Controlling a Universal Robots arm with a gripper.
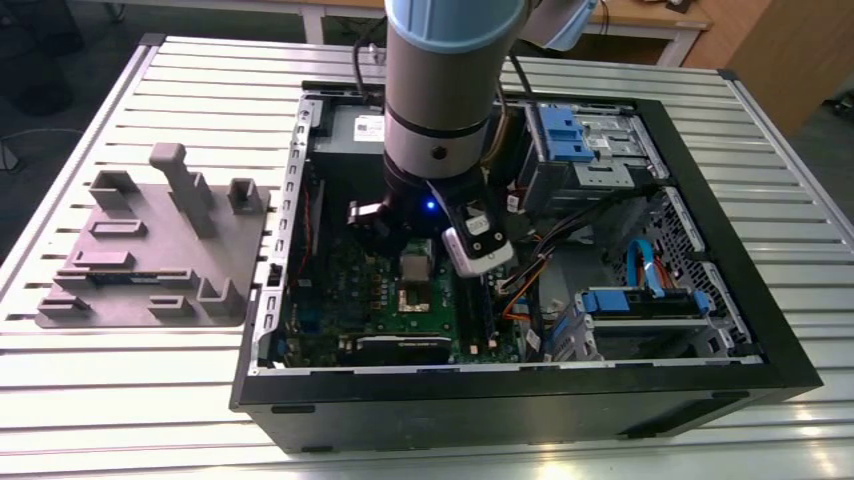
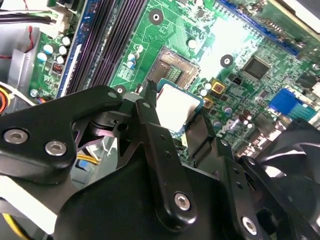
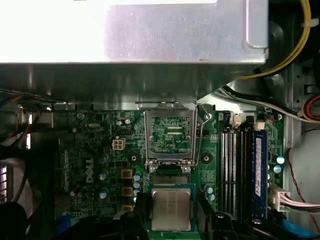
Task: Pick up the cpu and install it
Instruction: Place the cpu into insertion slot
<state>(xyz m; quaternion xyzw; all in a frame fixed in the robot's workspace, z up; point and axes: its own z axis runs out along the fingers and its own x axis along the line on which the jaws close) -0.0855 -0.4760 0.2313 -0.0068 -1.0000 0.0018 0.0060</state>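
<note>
Arm (image 1: 434, 100): upright at exterior view's centre, lowered into open case (image 1: 507, 410). Gripper (image 3: 171, 216): clamped on cpu (image 3: 171, 207), beside socket (image 2: 175, 67).

This is a robotics lab or workshop: in the exterior view an open computer case (image 1: 507, 400) lies on a slotted aluminium table (image 1: 120, 400) at centre, a robot arm (image 1: 447, 60) hangs from the top edge, a grey moulded fixture tray (image 1: 134, 250) sits at left, and wooden desks (image 1: 654, 18) line the upper edge.
</note>
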